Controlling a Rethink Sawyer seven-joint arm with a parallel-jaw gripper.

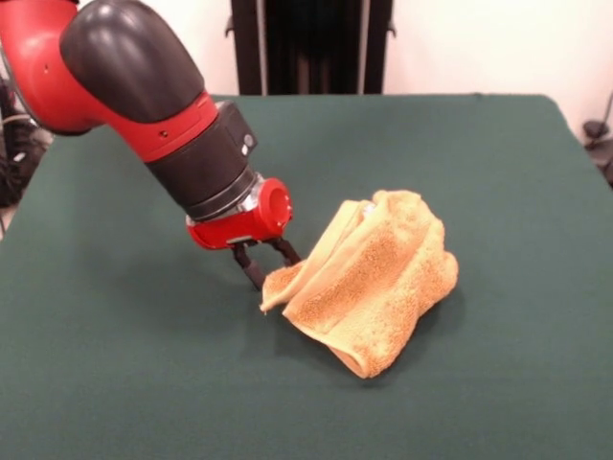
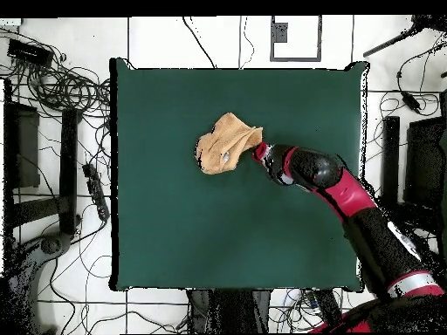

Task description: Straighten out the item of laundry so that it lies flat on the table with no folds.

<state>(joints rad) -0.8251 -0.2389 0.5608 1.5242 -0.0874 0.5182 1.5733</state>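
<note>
The item of laundry (image 1: 378, 278), an orange-yellow terry towel, lies crumpled and folded over itself near the middle of the dark green table (image 1: 144, 383). Part of it bunches upward, and one corner points left toward the arm. My gripper (image 1: 277, 273) is tilted down at that corner. Its two black fingers (image 1: 251, 270) stand apart, and the towel's corner sits right at their tips. In the overhead view the towel (image 2: 225, 145) is a rumpled lump, with a tip reaching toward the gripper (image 2: 260, 149) on its right. The towel hides the fingertips' contact with the cloth.
The table (image 2: 175, 235) is far larger than the towel. Cables and dark equipment (image 2: 52, 87) lie on the floor around it. A black stand (image 1: 311, 46) rises behind the table's far edge.
</note>
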